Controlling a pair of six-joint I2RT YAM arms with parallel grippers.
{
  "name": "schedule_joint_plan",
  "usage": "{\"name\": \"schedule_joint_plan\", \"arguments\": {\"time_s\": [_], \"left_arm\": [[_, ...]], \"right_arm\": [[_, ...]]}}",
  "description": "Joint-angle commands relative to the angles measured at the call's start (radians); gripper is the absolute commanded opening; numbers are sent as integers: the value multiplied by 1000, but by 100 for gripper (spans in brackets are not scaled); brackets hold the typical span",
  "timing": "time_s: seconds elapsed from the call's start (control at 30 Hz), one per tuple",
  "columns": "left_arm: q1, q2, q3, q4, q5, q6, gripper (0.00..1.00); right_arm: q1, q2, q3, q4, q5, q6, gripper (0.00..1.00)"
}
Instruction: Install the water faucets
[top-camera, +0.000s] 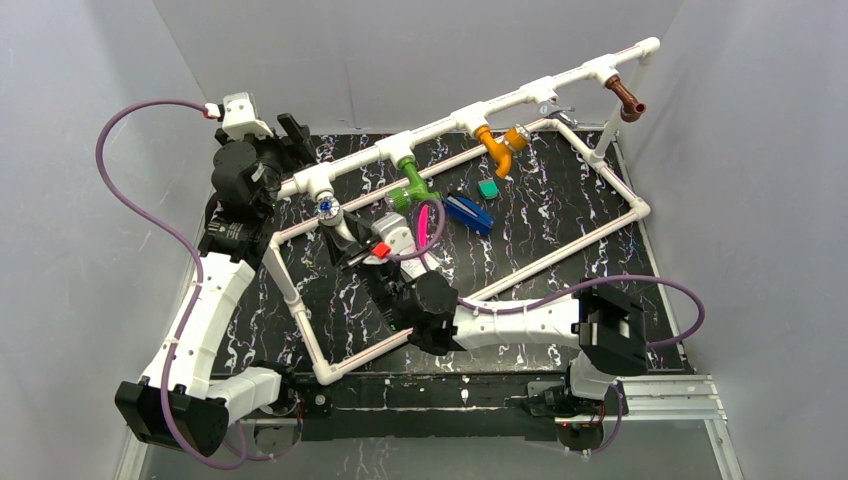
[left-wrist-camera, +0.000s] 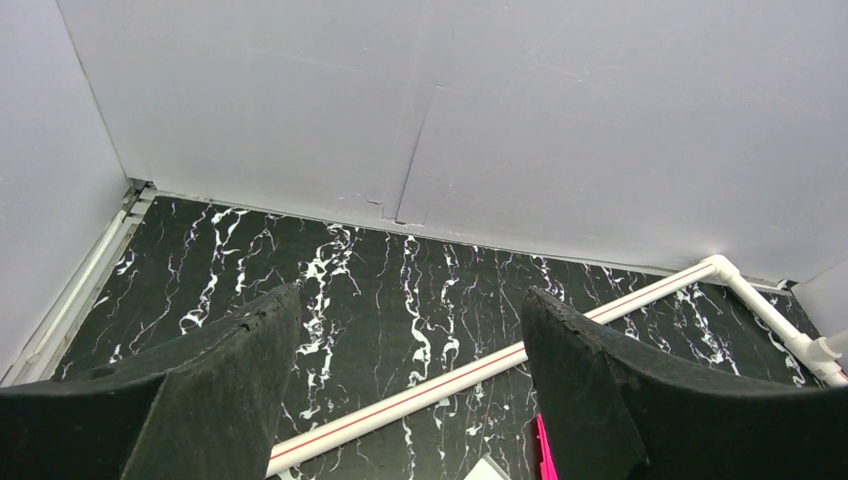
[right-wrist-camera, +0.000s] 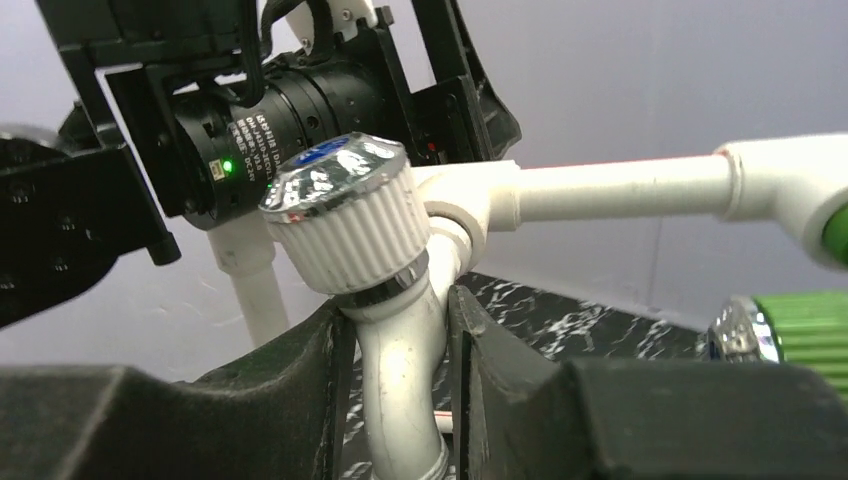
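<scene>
The white faucet (top-camera: 335, 218) hangs at the leftmost tee of the raised white pipe (top-camera: 440, 128), its chrome and blue knob upward. My right gripper (top-camera: 352, 243) is shut on its bent spout; in the right wrist view the fingers (right-wrist-camera: 290, 385) clamp the white faucet (right-wrist-camera: 405, 370) just below the ribbed knob (right-wrist-camera: 345, 215). The green faucet (top-camera: 412, 185), orange faucet (top-camera: 497, 148) and brown faucet (top-camera: 627, 100) sit on tees further right. My left gripper (top-camera: 293, 135) is open and empty by the pipe's left end; its view (left-wrist-camera: 410, 330) shows mat and frame pipe.
The white pipe frame (top-camera: 560, 255) lies on the black marbled mat (top-camera: 560, 215). A flat blue piece (top-camera: 468, 213), a small green piece (top-camera: 488, 188) and a pink item (top-camera: 424, 222) lie inside it. Grey walls enclose the back and sides.
</scene>
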Motion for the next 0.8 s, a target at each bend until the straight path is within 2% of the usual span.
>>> {"name": "schedule_joint_plan", "arguments": {"time_s": [0.0, 0.33, 0.5, 0.67, 0.77], "left_arm": [[24, 116, -139, -344, -4, 2, 78], [25, 111, -140, -342, 2, 0, 79], [24, 108, -139, -342, 3, 0, 79], [24, 107, -142, -338, 6, -1, 79], [24, 107, -142, -337, 7, -2, 79]], "right_arm": [[-6, -81, 37, 92, 206, 366, 1], [-5, -130, 71, -68, 266, 676, 1], [-5, -136, 77, -87, 275, 795, 1], [-15, -150, 62, -95, 263, 979, 1], [-29, -168, 58, -170, 240, 1155, 1]]}}
